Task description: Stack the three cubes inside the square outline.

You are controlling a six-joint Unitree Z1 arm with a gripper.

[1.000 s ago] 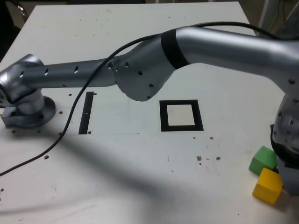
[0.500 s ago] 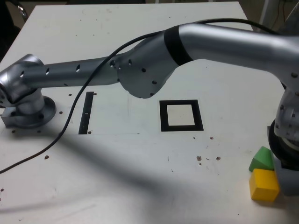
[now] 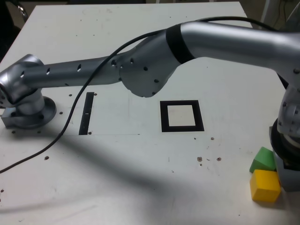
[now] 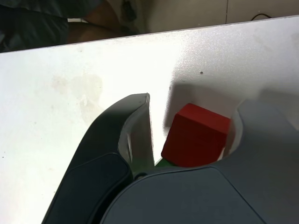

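The gripper (image 4: 189, 126) stands partly open around the red cube (image 4: 196, 135), one jaw touching it, the other apart. From the square outline (image 3: 182, 116), the green cube (image 3: 263, 160) and yellow cube (image 3: 265, 185) lie at four o'clock, touching.

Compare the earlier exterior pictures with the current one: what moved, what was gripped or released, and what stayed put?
The small yellow cube turned squarer and slid slightly toward the exterior view's left, now overlapping the small green cube, which looks partly covered. The arm's wrist end sank a little beside them. The wrist view shows the small red cube between the claw's jaws, one jaw apart from it. The black square outline and thin black strip stayed put.
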